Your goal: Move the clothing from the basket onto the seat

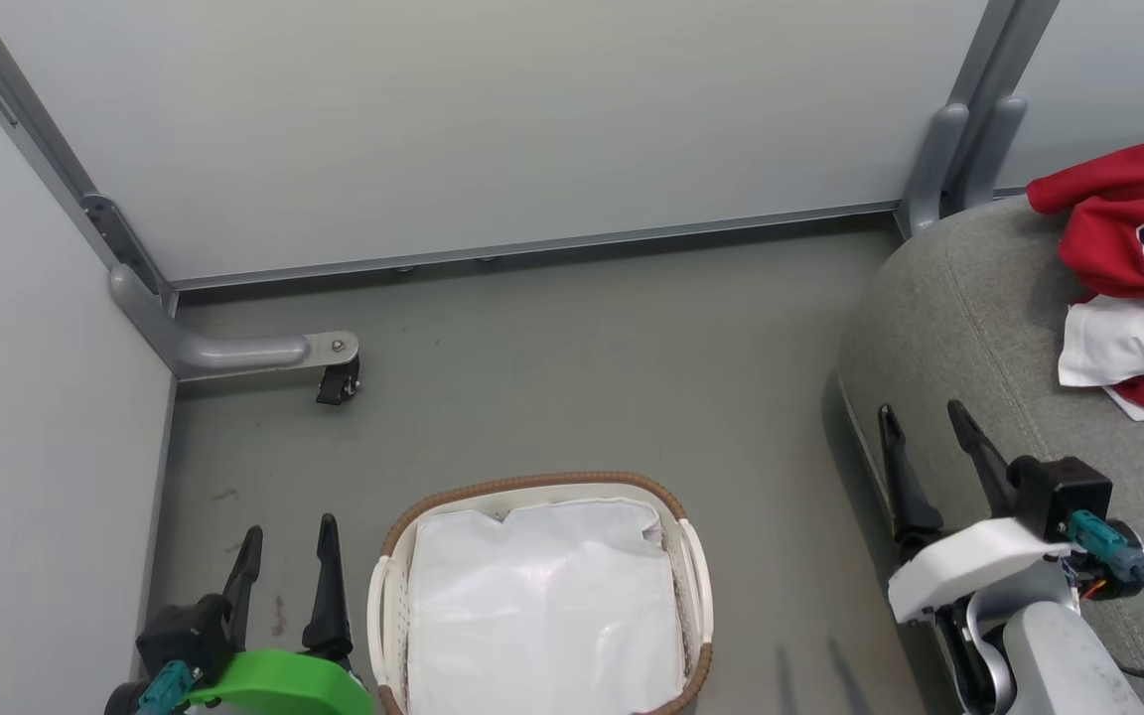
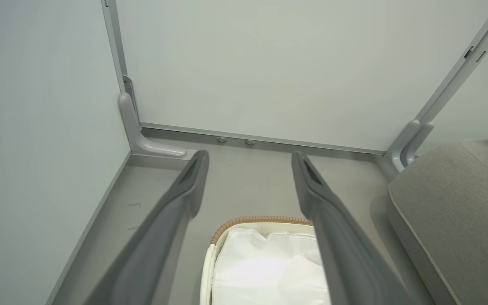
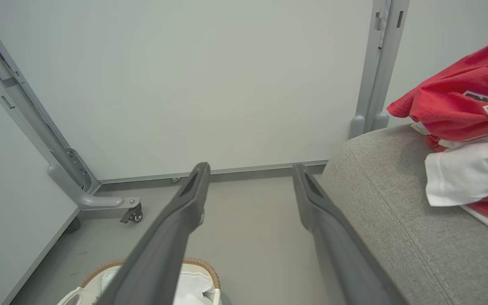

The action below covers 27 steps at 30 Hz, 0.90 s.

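You are looking at the clothing [image 1: 1128, 228] lying bunched on the seat [image 1: 949, 328] at two o'clock in the head view. The basket [image 1: 542, 485] is sitting on the floor [image 1: 582, 348] at six o'clock, showing just its white liner [image 1: 542, 606]. Your left claw [image 1: 291, 526] is hovering at seven o'clock beside the basket, and your right claw [image 1: 921, 407] at four o'clock by the seat's edge. Both are spreading their fingers wide and gripping nothing.

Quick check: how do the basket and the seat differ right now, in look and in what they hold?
The basket is small, white perforated plastic with a brown woven rim; the seat is large grey fabric. The basket holds just its white liner; the seat bears the red clothing. The basket sits on the floor, lower than the seat.
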Motion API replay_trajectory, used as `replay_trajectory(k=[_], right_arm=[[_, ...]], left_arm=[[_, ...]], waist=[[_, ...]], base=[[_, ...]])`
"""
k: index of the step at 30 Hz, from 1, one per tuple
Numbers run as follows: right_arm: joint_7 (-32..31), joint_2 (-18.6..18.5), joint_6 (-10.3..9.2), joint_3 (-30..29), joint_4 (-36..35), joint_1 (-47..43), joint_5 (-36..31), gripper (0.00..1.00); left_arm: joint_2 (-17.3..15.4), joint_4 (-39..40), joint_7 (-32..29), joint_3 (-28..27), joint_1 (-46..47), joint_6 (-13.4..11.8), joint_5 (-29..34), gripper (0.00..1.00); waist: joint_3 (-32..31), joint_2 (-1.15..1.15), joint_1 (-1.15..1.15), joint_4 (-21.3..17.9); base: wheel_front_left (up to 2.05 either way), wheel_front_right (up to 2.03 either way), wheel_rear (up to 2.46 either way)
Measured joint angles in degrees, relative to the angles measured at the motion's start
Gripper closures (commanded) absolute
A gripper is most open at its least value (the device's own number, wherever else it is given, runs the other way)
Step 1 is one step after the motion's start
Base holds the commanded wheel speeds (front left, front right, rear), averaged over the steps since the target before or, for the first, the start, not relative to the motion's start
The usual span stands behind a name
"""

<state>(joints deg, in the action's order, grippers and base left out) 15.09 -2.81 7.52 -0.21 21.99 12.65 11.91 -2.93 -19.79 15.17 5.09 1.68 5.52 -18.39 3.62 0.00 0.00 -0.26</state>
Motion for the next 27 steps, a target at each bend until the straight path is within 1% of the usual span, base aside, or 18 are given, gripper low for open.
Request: replay_trajectory(k=[9,27], right_arm=[[0.0,0.03,0.0,1.32,-1.22,-4.22,-0.79,0.0],[0.0,0.03,0.0,1.49,-1.88,-4.99,-0.76,0.0]], left_arm=[[0.05,0.93,0.01,-0.24,-2.36,-0.47,-1.4,0.0],[0.07,0.78,0.01,0.3,-2.81,-0.55,-2.19,0.0]], waist=[[-1.24,0.0,0.0,0.09],[-2.37,0.0,0.0,0.19]], base=[[0.0,0.0,0.0],[0.0,0.0,0.0]])
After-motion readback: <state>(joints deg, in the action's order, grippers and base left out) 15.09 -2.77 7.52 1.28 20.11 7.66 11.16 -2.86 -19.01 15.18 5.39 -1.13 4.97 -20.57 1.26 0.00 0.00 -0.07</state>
